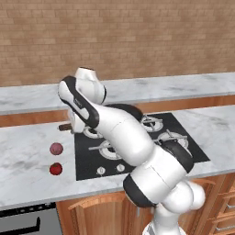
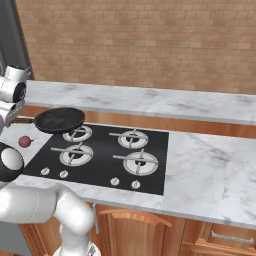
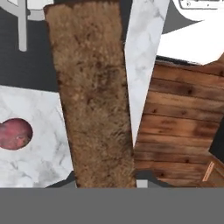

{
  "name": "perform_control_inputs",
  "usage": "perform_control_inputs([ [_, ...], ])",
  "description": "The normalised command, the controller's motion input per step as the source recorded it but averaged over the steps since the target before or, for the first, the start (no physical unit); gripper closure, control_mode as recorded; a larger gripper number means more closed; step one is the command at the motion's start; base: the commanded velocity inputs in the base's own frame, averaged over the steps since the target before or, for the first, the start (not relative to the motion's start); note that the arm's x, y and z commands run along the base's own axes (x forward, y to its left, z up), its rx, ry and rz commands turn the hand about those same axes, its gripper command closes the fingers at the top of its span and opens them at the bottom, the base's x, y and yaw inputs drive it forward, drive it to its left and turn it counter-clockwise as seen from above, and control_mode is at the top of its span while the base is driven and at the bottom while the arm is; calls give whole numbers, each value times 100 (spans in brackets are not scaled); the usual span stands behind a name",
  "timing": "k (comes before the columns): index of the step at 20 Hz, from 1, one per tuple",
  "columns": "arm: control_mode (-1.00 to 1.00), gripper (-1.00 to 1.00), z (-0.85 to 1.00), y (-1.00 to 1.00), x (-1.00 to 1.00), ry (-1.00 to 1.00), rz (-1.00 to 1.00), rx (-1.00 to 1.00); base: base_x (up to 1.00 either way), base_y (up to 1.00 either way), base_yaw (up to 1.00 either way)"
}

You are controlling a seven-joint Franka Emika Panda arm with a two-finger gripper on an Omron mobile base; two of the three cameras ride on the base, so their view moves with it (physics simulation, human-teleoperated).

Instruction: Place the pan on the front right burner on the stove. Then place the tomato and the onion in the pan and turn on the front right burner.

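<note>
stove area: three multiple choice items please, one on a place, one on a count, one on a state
1. Where do the glossy red tomato and the dull maroon onion lie? A in the black round frying pan B on the white marble counter C on a burner
2. How many gas burners has the flat black stove? A two B four C six
3. The front right burner is: A bare B under the pan C under the onion
Answers: 1 B, both rest on marble beside the stove; 2 B, four silver rings show; 3 A, the pan is over the stove's far left corner.
</note>
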Motion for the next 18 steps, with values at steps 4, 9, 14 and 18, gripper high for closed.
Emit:
perform_control_inputs([
  [4, -100, 100, 5, -54, 0, -4, -26, -1, 0, 0, 0],
  [9, -100, 100, 2, -72, 0, 0, -13, 0, 0, 0, 0],
  [14, -100, 100, 0, -78, 6, 0, -5, 0, 0, 0, 0],
  [18, -100, 100, 0, -65, 8, 0, -1, 0, 0, 0, 0],
])
